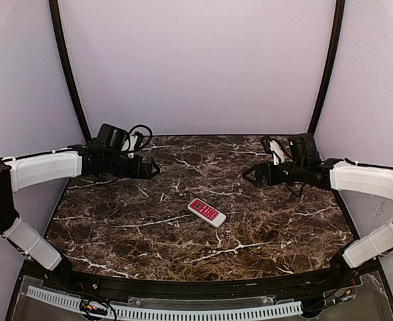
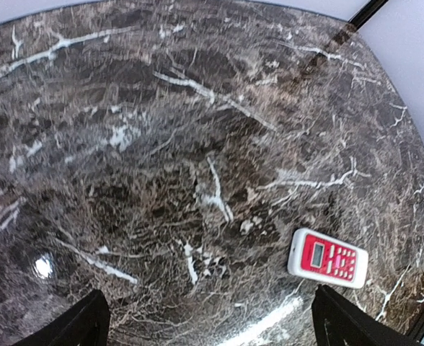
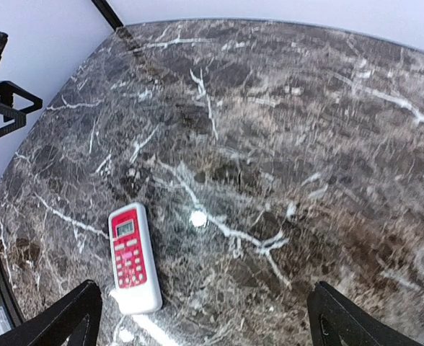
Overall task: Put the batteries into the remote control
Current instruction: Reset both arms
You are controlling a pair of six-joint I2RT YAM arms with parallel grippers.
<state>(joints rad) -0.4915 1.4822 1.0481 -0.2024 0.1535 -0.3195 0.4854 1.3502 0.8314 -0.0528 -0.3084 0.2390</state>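
now | left hand (image 1: 154, 168) wide apart, holding nothing | right hand (image 1: 250, 176) likewise | remote control (image 1: 206, 212) untouched

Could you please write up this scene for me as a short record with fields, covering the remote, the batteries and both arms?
surface: dark marble table
remote control: lying flat near the table's middle, red button face up, back hidden
batteries: none visible in any view
left jaws: open, empty, apart from the remote, on its left
right jaws: open, empty, apart from the remote, on its right
task state: loading not yet begun, as far as the views show
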